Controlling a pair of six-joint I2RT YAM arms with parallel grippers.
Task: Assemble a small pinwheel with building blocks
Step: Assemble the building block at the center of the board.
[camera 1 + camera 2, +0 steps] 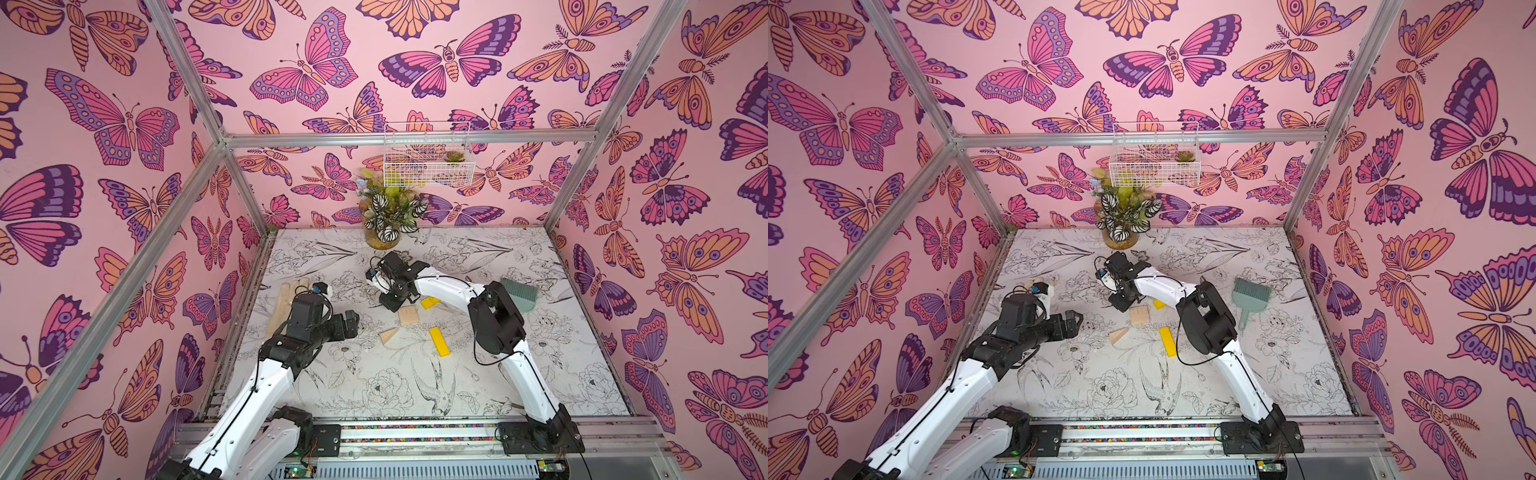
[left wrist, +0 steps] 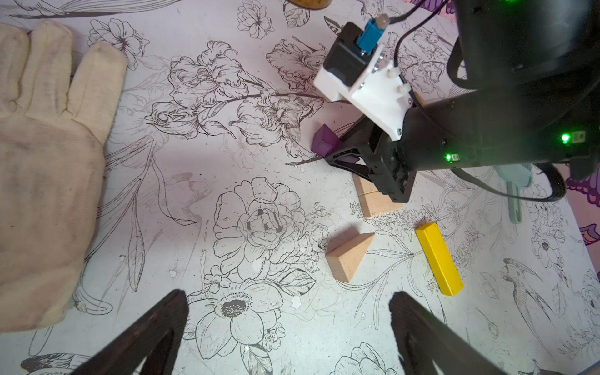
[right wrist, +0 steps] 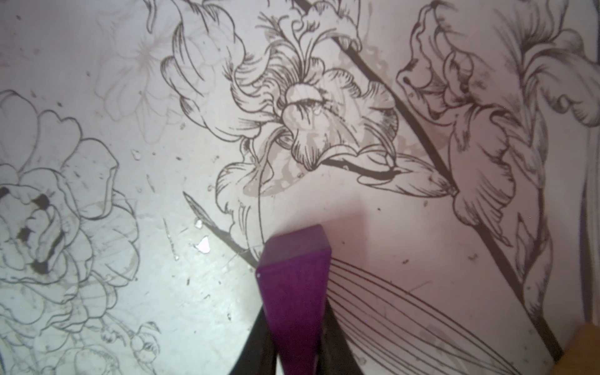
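Observation:
My right gripper (image 3: 293, 328) is shut on the dark purple wedge (image 3: 295, 292), whose thin end sits between the black fingers. The left wrist view shows that wedge (image 2: 323, 141) low over the table at the right gripper (image 2: 341, 156). Beside it lie a wooden square block (image 1: 408, 314), a wooden wedge (image 1: 389, 336), a long yellow bar (image 1: 439, 341) and a second yellow bar (image 1: 430, 302) partly under the right arm. The blocks lie apart; no pinwheel figure shows. My left gripper (image 2: 289, 305) is open and holds nothing, a little short of the wooden wedge (image 2: 349, 256).
A beige glove (image 1: 286, 299) lies at the table's left edge under the left arm. A teal hand brush (image 1: 1250, 297) rests to the right of the right arm. A potted plant (image 1: 386, 220) stands at the back, with a wire basket (image 1: 428, 156) on the wall above.

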